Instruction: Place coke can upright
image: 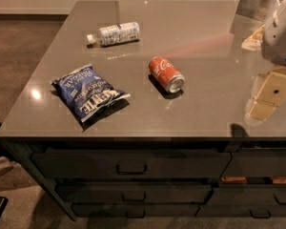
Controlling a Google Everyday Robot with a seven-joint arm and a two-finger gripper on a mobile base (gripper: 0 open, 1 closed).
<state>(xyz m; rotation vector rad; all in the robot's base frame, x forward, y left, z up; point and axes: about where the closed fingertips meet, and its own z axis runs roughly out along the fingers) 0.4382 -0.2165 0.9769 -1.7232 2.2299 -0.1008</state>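
Note:
The coke can (166, 74) is red with white script and lies on its side near the middle of the grey counter (190, 27). Its silver end points toward the front right. My gripper (269, 95) is at the right edge of the view, a beige part below the white arm housing (281, 27). It hangs over the counter's right side, well to the right of the can, and holds nothing that I can see.
A blue chip bag (89, 92) lies at the front left of the counter. A clear plastic bottle (113, 34) with a white label lies on its side at the back left. Dark drawers (131, 163) run under the counter's front edge.

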